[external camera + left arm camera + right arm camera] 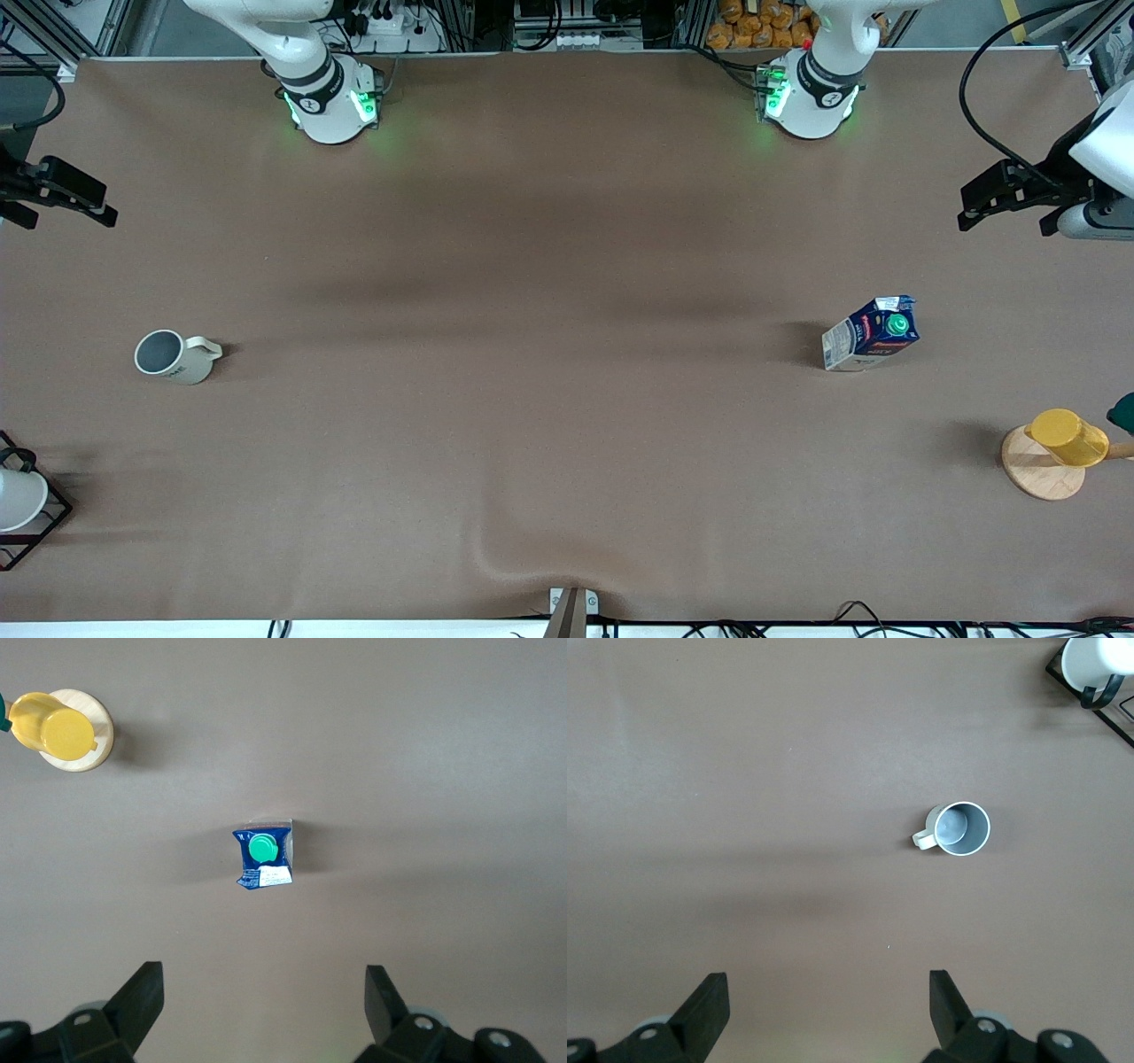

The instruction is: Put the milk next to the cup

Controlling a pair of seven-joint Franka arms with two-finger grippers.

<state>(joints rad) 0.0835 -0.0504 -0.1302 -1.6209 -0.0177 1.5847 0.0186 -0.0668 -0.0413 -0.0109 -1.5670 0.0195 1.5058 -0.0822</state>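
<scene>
The milk (873, 334), a dark blue carton with a green cap, stands on the brown table toward the left arm's end; it also shows in the left wrist view (263, 857). The cup (168, 356), a cream-white mug with a grey inside, stands toward the right arm's end, with its handle pointing toward the table's middle; it also shows in the right wrist view (961, 828). My left gripper (972, 208) (264, 992) is open and empty, high over the table's edge, apart from the milk. My right gripper (102, 206) is open and empty, high over the other edge (828, 992).
A yellow cup (1067, 437) hangs on a wooden stand (1036, 474), nearer the front camera than the milk. A white cup (18, 501) sits in a black wire rack (53, 518), nearer the camera than the mug. A dark green object (1123, 412) shows beside the yellow cup.
</scene>
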